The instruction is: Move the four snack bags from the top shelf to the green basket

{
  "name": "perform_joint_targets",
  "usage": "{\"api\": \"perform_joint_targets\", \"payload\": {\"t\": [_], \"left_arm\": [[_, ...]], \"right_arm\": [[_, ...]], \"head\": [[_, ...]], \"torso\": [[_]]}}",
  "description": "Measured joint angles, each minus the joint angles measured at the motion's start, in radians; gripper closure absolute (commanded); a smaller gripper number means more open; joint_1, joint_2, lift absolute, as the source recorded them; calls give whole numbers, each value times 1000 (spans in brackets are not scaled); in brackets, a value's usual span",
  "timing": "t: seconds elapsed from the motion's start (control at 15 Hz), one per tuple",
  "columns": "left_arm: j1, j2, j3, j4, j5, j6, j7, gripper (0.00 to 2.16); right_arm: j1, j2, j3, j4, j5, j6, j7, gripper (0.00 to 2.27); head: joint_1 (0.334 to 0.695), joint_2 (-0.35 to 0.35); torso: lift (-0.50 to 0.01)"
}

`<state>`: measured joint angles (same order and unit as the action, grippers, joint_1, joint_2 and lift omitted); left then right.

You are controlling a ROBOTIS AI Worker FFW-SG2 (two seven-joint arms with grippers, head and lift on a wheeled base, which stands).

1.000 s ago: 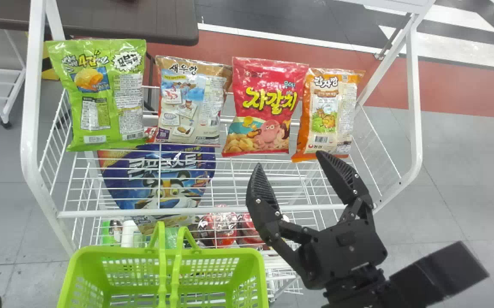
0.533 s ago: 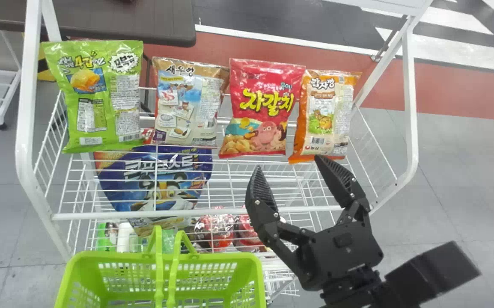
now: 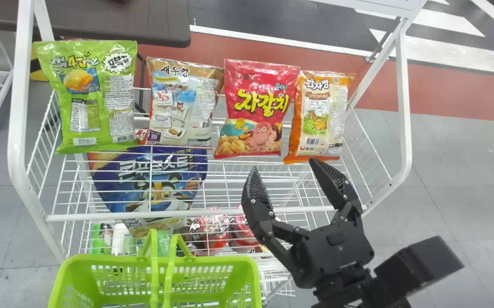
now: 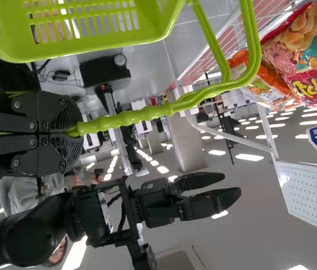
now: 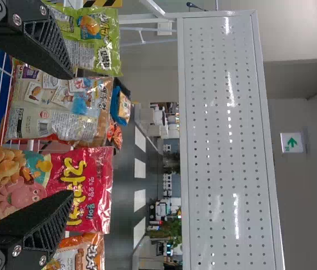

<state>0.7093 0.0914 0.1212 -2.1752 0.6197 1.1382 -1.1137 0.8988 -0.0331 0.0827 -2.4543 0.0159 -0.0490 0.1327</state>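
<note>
In the head view my right gripper (image 3: 282,164) stands open below the red bag (image 3: 256,109) and orange bag (image 3: 319,115), holding nothing. A tan-and-blue bag (image 3: 180,102) and a green bag (image 3: 87,96) stand left of them on the top shelf. The green basket (image 3: 253,273) is at the bottom, in front of the rack. In the left wrist view my left gripper (image 4: 75,134) is shut on the handle of the basket (image 4: 91,50). The right wrist view has my right gripper (image 5: 71,135) with its fingers apart before the red bag (image 5: 85,185).
A white wire rack (image 3: 187,214) surrounds the bags, with side frames at left and right. Its lower shelf holds a blue cereal bag (image 3: 148,184) and red packages (image 3: 210,231). A dark table (image 3: 114,21) stands behind, and a white perforated panel (image 5: 226,140) spans the rack top.
Rack, bags and right gripper have drifted slightly left in the head view, and the basket sits a little lower there. The right gripper remains open and has sunk slightly.
</note>
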Motion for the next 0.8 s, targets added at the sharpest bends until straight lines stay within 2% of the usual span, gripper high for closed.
{"api": "perform_joint_targets", "payload": {"t": [0.33,0.47,0.73,0.8], "left_arm": [[20,0,-2,-25,-5,3,6,1362],[24,0,-2,-29,-8,5,8,1362],[23,3,-11,-25,-18,5,12,1362],[23,4,-13,-20,-20,4,11,1362]], "right_arm": [[-32,-6,0,33,-3,24,-21,83],[-104,-4,4,84,-10,74,-20,83],[-390,14,71,213,-33,348,-20,83],[-471,15,100,257,-46,407,-21,83]], "head": [[695,-312],[695,-302],[695,-204],[695,-138]], "torso": [[0],[0],[0],[0]]}}
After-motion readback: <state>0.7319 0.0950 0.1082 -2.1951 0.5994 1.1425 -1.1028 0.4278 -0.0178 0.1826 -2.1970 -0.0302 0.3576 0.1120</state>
